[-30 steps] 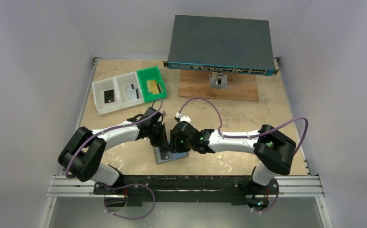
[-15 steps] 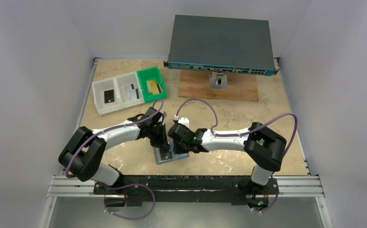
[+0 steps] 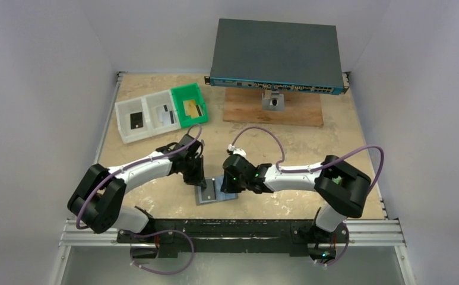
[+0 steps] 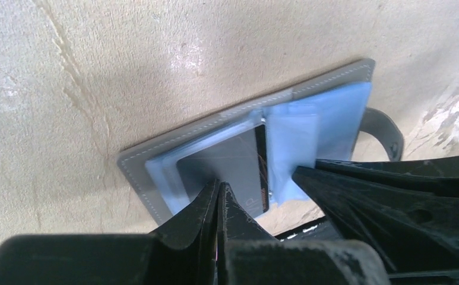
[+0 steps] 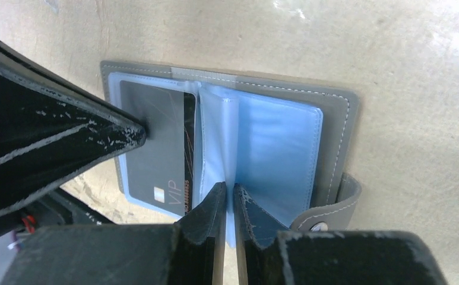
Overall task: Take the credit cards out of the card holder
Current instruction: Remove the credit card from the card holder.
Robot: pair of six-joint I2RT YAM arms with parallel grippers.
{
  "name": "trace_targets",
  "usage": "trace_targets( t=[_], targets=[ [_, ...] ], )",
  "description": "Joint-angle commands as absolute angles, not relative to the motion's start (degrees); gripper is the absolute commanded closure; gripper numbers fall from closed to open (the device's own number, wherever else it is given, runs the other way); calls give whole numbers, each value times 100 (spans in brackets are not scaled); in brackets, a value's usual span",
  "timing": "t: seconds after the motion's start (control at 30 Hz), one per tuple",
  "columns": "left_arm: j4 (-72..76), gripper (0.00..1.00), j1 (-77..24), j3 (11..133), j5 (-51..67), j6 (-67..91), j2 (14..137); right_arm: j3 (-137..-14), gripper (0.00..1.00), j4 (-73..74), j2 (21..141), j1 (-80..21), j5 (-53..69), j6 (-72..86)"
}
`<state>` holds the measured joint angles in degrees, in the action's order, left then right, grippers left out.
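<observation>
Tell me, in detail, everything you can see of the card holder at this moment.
The card holder lies open and flat on the pale table. Its cover looks like grey leather with light stitching; a strap with a stud sticks out on one side. Inside are bluish clear pockets; one holds a dark card marked VIP. The shut left gripper presses on that pocket, and the right gripper pinches a middle pocket leaf.

Left claw [image 4: 218,191] closed, right claw [image 5: 230,193] pinching
</observation>
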<state>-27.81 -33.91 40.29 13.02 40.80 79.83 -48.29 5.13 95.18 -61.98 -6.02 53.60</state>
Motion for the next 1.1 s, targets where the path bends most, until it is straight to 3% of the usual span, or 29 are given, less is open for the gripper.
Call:
trace_targets(
  t=[0.0, 0.4, 0.57, 0.63, 0.73, 0.83, 1.07],
  targets=[
    [-2572, 100, -3471, 4143, 1295, 3938, 8250, -4196, 93, -463, 9038, -5925, -24, 5665],
    [-2431, 100, -3950, 4432, 1361, 4062, 8709, -3175, 92, -2532, 8707, -5357, 1422, 6113],
    [-2316, 100, -4020, 4453, 1549, 4206, 8677, -3127, 91, -2620, 8707, -5309, 1488, 6141],
    [-2278, 100, -4026, 4452, 1609, 4273, 8581, -3177, 84, -2416, 8654, -5310, 1402, 6077],
    [-2276, 100, -4049, 4477, 1693, 4339, 8397, -3351, 65, -1866, 8480, -5313, 1111, 5874],
    [-2285, 100, -4087, 4544, 1772, 4351, 8239, -3500, 54, -1409, 8200, -5309, 837, 5708],
    [-2291, 100, -4348, 4905, 1831, 4307, 8300, -3626, 48, -378, 7384, -5315, 93, 5508]
  ],
)
